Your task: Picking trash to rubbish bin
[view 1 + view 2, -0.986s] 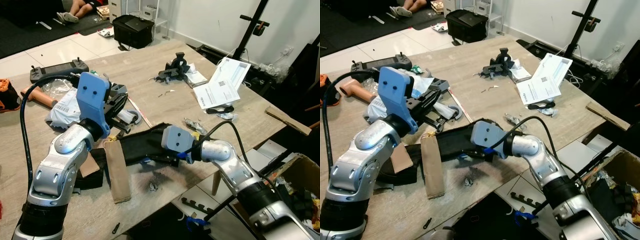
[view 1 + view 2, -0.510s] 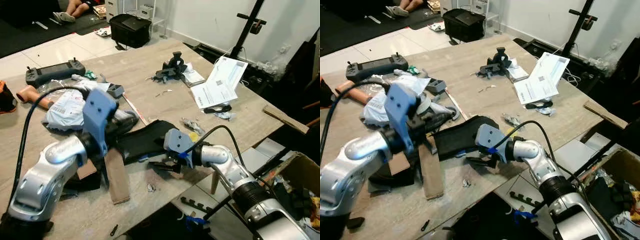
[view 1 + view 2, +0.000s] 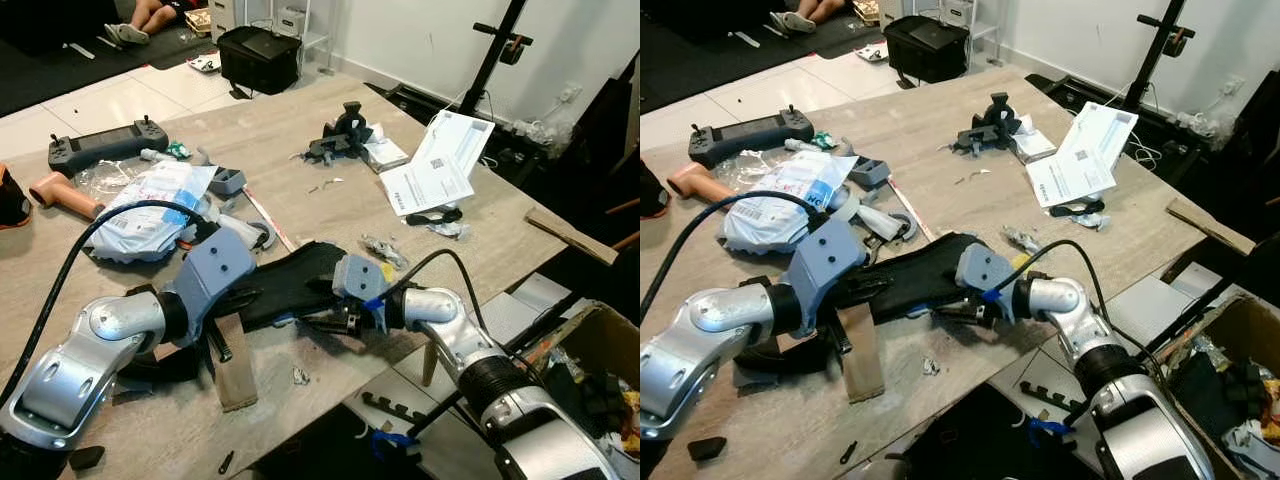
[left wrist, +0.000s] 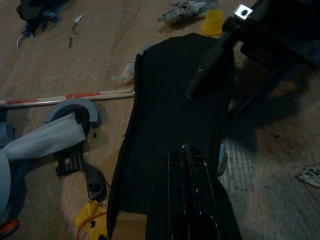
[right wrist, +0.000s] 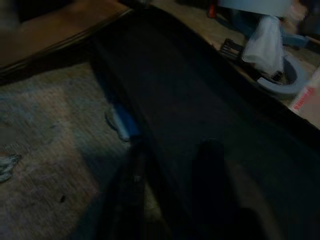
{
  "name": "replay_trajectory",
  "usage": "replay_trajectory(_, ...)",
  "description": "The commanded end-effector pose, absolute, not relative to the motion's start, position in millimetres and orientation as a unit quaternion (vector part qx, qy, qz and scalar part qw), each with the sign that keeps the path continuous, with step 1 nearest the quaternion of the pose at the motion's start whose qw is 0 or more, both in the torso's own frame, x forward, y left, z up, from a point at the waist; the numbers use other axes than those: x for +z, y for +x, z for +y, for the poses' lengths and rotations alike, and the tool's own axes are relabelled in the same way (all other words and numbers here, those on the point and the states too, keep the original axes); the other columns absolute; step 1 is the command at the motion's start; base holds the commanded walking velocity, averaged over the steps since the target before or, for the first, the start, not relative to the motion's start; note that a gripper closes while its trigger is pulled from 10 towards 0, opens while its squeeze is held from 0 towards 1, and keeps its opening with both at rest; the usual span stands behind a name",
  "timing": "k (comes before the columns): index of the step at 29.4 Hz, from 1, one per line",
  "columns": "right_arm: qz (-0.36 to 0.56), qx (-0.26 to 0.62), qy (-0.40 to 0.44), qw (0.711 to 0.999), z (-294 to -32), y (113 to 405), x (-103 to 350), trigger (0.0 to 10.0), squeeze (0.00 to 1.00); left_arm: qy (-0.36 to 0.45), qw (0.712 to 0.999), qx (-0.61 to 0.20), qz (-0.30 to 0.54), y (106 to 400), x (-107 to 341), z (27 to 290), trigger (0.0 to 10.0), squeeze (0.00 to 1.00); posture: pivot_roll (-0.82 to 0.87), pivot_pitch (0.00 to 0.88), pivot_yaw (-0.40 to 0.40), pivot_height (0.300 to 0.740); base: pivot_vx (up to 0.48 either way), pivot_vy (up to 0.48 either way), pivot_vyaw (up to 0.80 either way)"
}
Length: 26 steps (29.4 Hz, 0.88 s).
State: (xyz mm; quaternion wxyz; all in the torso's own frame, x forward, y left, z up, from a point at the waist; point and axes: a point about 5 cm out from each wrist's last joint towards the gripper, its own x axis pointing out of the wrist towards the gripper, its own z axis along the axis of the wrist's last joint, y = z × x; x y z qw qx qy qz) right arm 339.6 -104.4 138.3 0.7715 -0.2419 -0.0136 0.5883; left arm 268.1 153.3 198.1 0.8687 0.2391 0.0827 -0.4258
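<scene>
Cluttered wooden table [image 3: 300, 120] in a tiled room, a person's legs on the floor far back. Black flat sheet [image 3: 290, 280] lies at the table's near edge, between both arms. Left gripper [image 4: 192, 165] hovers above the sheet's near-left end, fingers pressed together over it, not around it. Right gripper [image 3: 318, 322] is at the sheet's edge toward the table rim, fingers [image 5: 210, 165] slightly apart, one over the sheet and one beside its edge; cannot tell if it grips. Brown board [image 3: 232, 362] lies just beside the sheet under the left arm. White mail bag [image 3: 150, 205], controller [image 3: 105, 145], papers [image 3: 440, 165] and black clamp [image 3: 340, 135] sit further back. Cardboard box [image 3: 600, 345] with trash stands on the floor at right, well apart from the sheet.
</scene>
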Motion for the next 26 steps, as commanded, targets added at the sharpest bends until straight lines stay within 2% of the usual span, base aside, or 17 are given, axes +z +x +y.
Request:
replay_trajectory(1,0.029,0.601,-0.232,0.764,-105,334,120,0.0,0.00,0.254,0.861,-0.429,0.100,266,195,157,10.0,0.00,0.21,0.156,-0.024,0.740,0.000,0.000,0.00)
replay_trajectory(13,0.018,0.578,-0.228,0.783,-109,340,124,0.0,0.00,0.220,0.876,-0.425,0.062,269,211,160,10.0,0.00,0.20,0.135,-0.032,0.740,0.000,0.000,0.00)
replay_trajectory(15,0.001,0.558,-0.192,0.807,-108,346,131,0.0,0.00,0.195,0.885,-0.421,0.041,270,221,164,10.0,0.00,0.21,0.133,-0.037,0.740,0.000,0.000,0.00)
replay_trajectory(17,0.001,0.558,-0.192,0.807,-108,346,131,0.0,0.00,0.195,0.885,-0.421,0.041,270,221,164,10.0,0.00,0.21,0.133,-0.037,0.740,0.000,0.000,0.00)
replay_trajectory(19,-0.034,0.544,-0.092,0.834,-109,355,157,0.0,0.00,0.160,0.895,-0.417,0.018,268,233,168,10.0,0.00,0.23,0.131,-0.046,0.740,0.000,0.000,0.00)
replay_trajectory(22,-0.050,0.548,-0.056,0.833,-112,356,169,0.0,0.00,0.148,0.896,-0.417,0.012,267,236,170,10.0,0.00,0.23,0.131,-0.046,0.740,0.000,0.000,0.00)
replay_trajectory(24,-0.062,0.575,-0.006,0.816,-122,354,192,0.0,0.00,0.139,0.896,-0.422,0.012,265,237,171,10.0,0.00,0.23,0.131,-0.046,0.740,0.000,0.000,0.00)
replay_trajectory(26,-0.062,0.575,-0.006,0.816,-122,354,192,0.0,0.00,0.139,0.896,-0.422,0.012,265,237,171,10.0,0.00,0.23,0.131,-0.046,0.740,0.000,0.000,0.00)
